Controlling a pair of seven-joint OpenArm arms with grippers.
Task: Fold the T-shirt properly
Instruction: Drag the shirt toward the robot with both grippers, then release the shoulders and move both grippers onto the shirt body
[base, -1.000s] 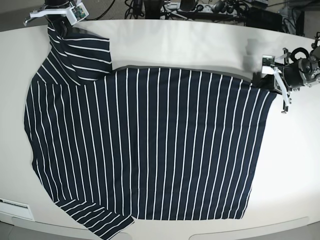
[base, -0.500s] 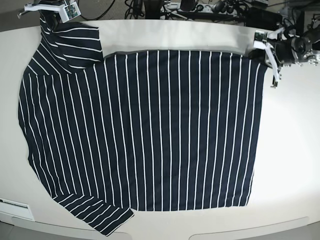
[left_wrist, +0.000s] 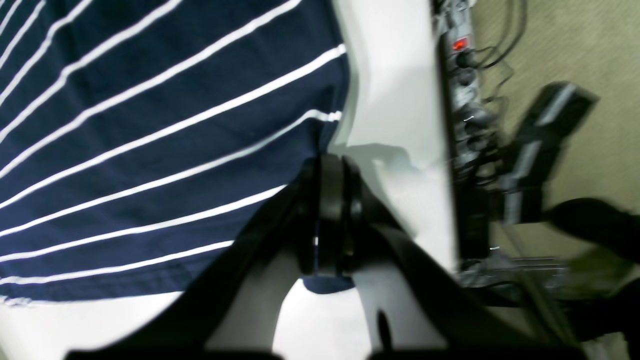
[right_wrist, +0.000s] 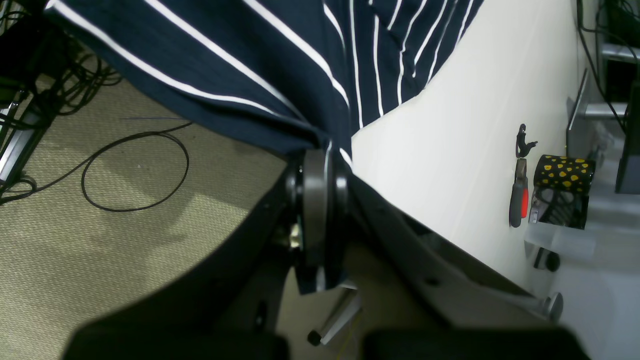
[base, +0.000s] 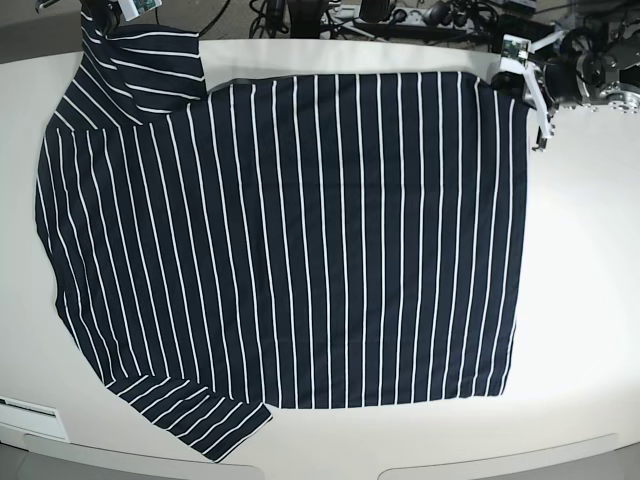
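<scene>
Currently we see the T-shirt (base: 290, 240) spread flat across the worktop (base: 590, 300). Left gripper (base: 520, 75), at 2 o'clock, fingers pinching its hem corner; right gripper (right_wrist: 320, 165), at 11 o'clock, fingers pinching the sleeve.

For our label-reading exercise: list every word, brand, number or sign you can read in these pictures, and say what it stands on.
None can be read.
T-shirt: white stripes only, no print.
Small white label at the table's near edge: too small to read.
Power strip: blurred; only a red light shows.
Yellow-spotted mug: a pattern, no lettering.
</scene>
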